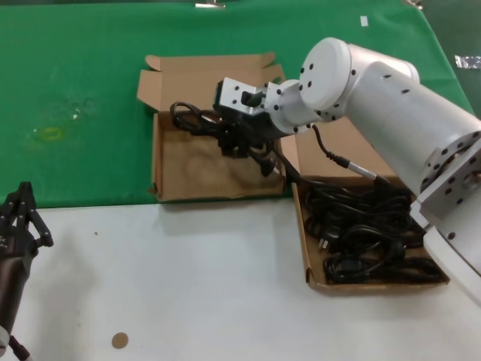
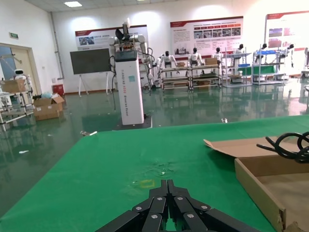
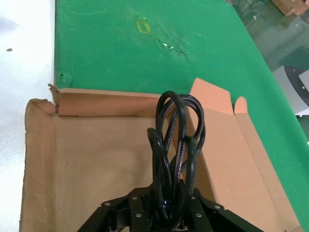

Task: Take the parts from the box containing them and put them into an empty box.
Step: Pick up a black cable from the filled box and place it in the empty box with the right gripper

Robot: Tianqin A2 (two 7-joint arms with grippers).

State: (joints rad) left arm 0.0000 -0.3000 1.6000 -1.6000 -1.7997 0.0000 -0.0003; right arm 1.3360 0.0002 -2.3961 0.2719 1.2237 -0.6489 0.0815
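White bench (image 1: 225, 286) up front: left end effector (image 1: 22, 218) parked at its near-left edge, fingers pressed together, idle. Source box (image 1: 316, 278) at near right holds the remaining cords (image 1: 368, 233). Further back, right end effector (image 1: 239, 139) is pinching one coiled cord (image 3: 176, 145) over the empty box (image 1: 195, 169), so it should land inside once released. One plug (image 1: 264, 167) hangs low and may snag.

Right arm (image 1: 391, 105) covers the full box's (image 1: 316, 278) lid and far wall; the arm runs off the head view at 3 o'clock. Right gripper (image 3: 166, 212) cut by the right wrist view's lower edge, fingertips buried in cord (image 3: 176, 140). Left gripper (image 1: 19, 226) cropped at 8 o'clock in head view. Empty box (image 2: 260, 186) cut off in left wrist view.
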